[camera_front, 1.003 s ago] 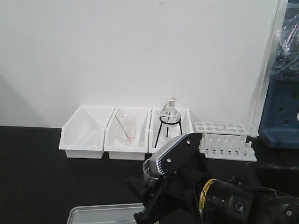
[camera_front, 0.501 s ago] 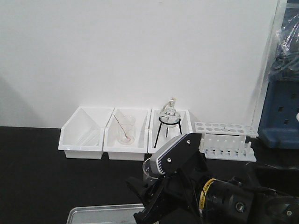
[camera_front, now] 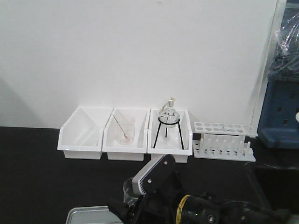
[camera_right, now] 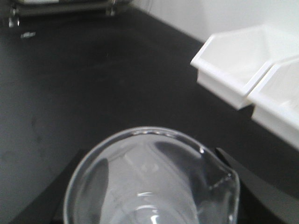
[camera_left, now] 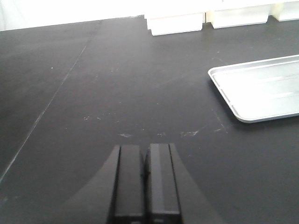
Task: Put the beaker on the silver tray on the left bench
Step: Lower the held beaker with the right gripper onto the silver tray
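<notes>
The right gripper's [camera_right: 149, 203] two dark fingers [camera_right: 256, 192] sit on either side of the beaker [camera_right: 152, 175], closed against its clear wall. The round rim and small pouring lip fill the lower part of the right wrist view. In the front view the beaker [camera_front: 129, 190] shows at the tip of the right arm, over the left bench [camera_front: 32, 177] and just beyond the far right corner of the silver tray [camera_front: 88, 214]. Its base is hidden, so I cannot tell whether it touches the worktop. The left gripper's [camera_left: 145, 156] fingers are pressed together with nothing between them, low over the matte black surface. The silver tray [camera_left: 261, 93] lies flat to their right, well apart from them. Further back, three white bins [camera_front: 80, 135] stand in a row against the wall. The middle one holds a clear beaker with a stirring rod [camera_front: 125, 130] and pink residue. The right one holds a round-bottomed flask [camera_front: 169, 114] on a black tripod. A white test-tube rack [camera_front: 224, 140] stands just beside the bins on the right.
</notes>
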{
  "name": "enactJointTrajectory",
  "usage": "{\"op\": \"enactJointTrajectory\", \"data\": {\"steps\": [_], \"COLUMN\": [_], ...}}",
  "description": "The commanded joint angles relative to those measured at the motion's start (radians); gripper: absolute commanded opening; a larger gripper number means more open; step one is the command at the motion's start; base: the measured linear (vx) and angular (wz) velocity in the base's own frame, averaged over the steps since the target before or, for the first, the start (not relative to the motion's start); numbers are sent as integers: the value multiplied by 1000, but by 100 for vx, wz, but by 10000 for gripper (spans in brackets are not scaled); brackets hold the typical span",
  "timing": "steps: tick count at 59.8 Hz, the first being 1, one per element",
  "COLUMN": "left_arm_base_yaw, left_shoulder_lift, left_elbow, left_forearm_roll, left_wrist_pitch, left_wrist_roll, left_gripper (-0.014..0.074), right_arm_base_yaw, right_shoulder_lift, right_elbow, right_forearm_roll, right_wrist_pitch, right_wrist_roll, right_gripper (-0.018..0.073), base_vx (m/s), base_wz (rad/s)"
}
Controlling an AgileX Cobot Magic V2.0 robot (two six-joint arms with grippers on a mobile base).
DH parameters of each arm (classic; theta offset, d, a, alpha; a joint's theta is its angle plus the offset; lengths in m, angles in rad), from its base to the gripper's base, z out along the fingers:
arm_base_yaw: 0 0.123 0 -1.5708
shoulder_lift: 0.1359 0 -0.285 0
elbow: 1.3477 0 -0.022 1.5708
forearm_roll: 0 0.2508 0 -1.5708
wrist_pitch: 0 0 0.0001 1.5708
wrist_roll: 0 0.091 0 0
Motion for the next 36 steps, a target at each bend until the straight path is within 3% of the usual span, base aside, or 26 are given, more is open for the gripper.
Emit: {"op": "enactJointTrajectory", "data": {"steps": [1,23,36], "left_arm_base_yaw": [-5,-5,-5], "left_shoulder_lift": [-8,-8,-8], "left_elbow": [20,20,20], "left_forearm_roll": [-3,-3,-3], "left_wrist_pitch": [-79,-79,-79], "left_wrist_roll": [-2,-2,-2], "left_gripper": [1,1,1], "right_arm_base_yaw": [-1,-1,-1], "right_shoulder_lift": [48,366,446], "right_elbow": [-73,-332,-356], "right_forearm_roll": [17,16,15], "right_wrist_pitch": [-128,-139,-139], "right_wrist_roll": [-11,-11,-11], "right_gripper": [-11,-11,-9], "base_vx": [0,0,0], "base_wz": [-1,0,0]}}
